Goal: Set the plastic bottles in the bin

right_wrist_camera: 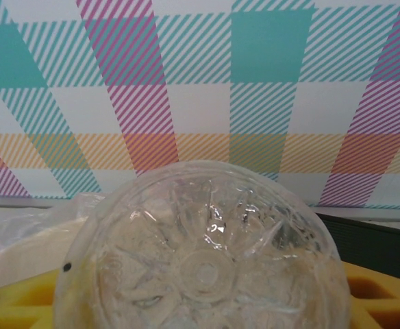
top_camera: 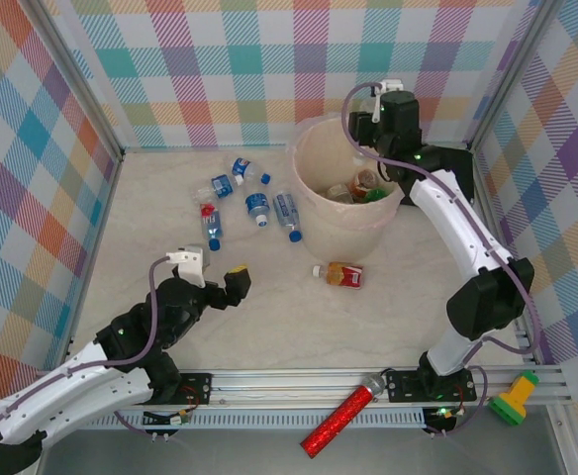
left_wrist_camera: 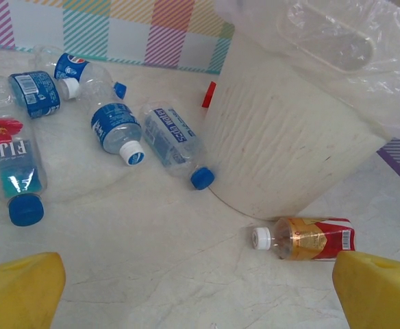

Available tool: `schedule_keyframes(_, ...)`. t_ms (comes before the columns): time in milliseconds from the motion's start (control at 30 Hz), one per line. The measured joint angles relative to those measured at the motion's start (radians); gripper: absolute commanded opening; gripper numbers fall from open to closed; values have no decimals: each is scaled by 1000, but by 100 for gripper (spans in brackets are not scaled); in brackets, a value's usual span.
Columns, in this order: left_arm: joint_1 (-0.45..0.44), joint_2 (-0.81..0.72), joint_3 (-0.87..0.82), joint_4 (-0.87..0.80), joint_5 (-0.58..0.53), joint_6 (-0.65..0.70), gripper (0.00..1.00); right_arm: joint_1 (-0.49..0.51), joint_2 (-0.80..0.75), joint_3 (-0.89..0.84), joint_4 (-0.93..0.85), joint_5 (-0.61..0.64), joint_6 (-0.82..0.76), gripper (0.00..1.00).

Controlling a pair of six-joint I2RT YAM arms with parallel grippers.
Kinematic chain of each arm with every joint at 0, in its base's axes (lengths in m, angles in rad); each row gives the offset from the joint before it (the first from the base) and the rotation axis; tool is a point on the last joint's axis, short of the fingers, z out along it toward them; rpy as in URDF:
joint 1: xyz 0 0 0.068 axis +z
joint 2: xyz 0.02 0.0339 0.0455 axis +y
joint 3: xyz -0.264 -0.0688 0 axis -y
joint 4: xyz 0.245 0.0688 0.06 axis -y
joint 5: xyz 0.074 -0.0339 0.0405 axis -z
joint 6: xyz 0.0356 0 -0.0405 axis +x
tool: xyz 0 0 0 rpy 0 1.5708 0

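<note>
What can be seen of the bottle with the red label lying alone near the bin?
The red-label bottle is small, clear plastic, with a white cap and an amber shoulder. It lies on its side on the pale table, cap pointing left, close to the bin but apart. Only the table touches it.

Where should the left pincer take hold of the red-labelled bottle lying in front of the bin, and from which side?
Across its labelled middle, from above. The red-labelled bottle lies flat on the table, white cap pointing left, with a gap to the bin behind it, so both long sides look free. The left pincer is open; it should probably straddle the bottle's width.
</note>
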Motion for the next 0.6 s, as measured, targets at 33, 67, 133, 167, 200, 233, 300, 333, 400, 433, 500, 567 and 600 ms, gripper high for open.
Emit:
schedule_keyframes(33, 0, -6, -2, -4, -3, 0, 100, 0, 2, 0, 0, 1, -3, 81)
schedule_keyframes(67, 0, -11, -2, -7, -7, -1, 100, 0, 2, 0, -2, 1, -3, 96)
schedule_keyframes(133, 0, -13, -2, -15, -15, -1, 100, 0, 1, 1, -2, -1, -6, 99)
schedule_keyframes(167, 0, -13, -2, -18, -18, -2, 100, 0, 1, 1, -2, -3, -3, 99)
schedule_keyframes(200, 0, -13, -3, -19, -23, -4, 100, 0, 1, 1, -3, -5, -2, 99)
schedule_keyframes(233, 0, -13, -5, -19, -26, -4, 99, 0, 1, 1, -4, -7, -1, 99)
schedule_keyframes(300, 0, -11, -7, -19, -34, -6, 100, 0, -2, 1, -11, -16, 3, 99)
schedule_keyframes(333, 0, -9, -8, -19, -40, -8, 100, 0, -4, 1, -16, -20, 8, 99)
schedule_keyframes(400, 0, -2, -9, -19, -53, -17, 100, 2, -15, 1, -32, -31, 18, 99)
schedule_keyframes(433, 0, 4, -10, -19, -64, -23, 99, 3, -22, 1, -39, -35, 21, 99)
schedule_keyframes(500, 0, 19, -10, -19, -82, -31, 100, 9, -42, 1, -48, -39, 26, 99)
schedule_keyframes(567, 0, 40, -10, -20, -105, -43, 100, 21, -69, -2, -55, -45, 38, 99)
schedule_keyframes(600, 0, 51, -10, -21, -119, -53, 100, 29, -86, -9, -55, -49, 45, 99)
